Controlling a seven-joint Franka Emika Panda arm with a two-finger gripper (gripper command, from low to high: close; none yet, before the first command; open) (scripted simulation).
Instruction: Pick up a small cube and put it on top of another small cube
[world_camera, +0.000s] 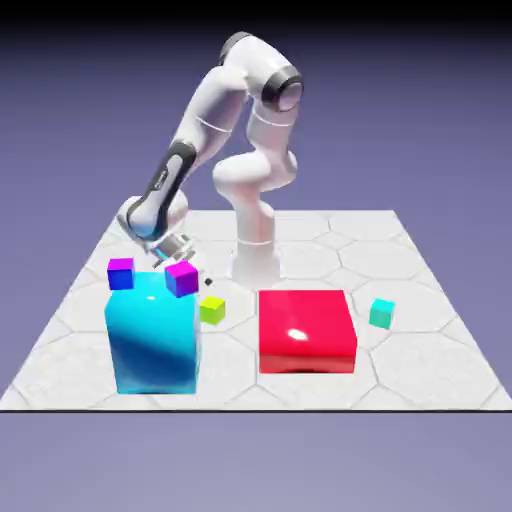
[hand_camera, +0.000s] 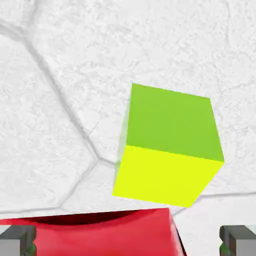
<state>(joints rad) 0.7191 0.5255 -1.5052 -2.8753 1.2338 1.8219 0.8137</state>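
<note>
The small lime cube (world_camera: 212, 310) rests on the table between the big cyan block (world_camera: 150, 335) and the big red block (world_camera: 307, 330). In the hand view the lime cube (hand_camera: 167, 145) shows large, right of centre and beyond the fingertips, with nothing touching it. My gripper (world_camera: 190, 262) hovers above and behind the cube, toward the exterior view's left. It is open: the two grey fingertips (hand_camera: 17, 240) stand far apart with only the red block's top (hand_camera: 100, 232) between them. A small teal cube (world_camera: 381, 313) sits right of the red block.
Two small purple cubes (world_camera: 120, 272) (world_camera: 182, 278) show at the cyan block's top edge, close below my hand. The cyan block stands taller than the low, flat red block. The table's front edge runs just in front of both blocks.
</note>
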